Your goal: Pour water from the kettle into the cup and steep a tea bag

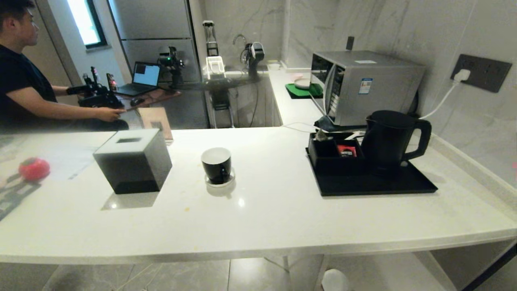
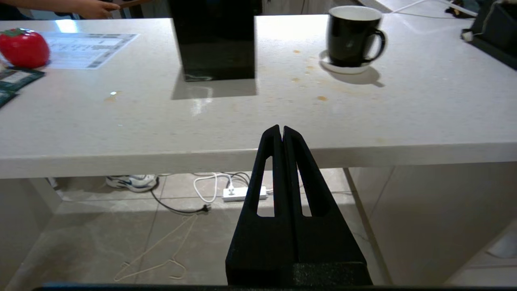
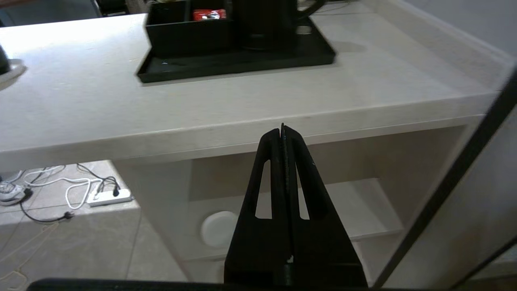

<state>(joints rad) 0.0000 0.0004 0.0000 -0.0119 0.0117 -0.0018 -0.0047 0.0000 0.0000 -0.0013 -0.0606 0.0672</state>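
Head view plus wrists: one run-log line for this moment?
phase: not started | left gripper: shut, empty | right gripper: shut, empty | kettle: on tray | cup: on saucer

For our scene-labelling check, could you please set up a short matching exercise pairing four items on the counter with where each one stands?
Things:
1. kettle
2. cup
3. red packet
4. tissue box

Places:
A. on a small white saucer
B. left of the cup, straight on the counter
C. in a compartment of the black organiser
D. at the back right of the black tray

Pairs: 1-D, 2-A, 3-C, 4-B
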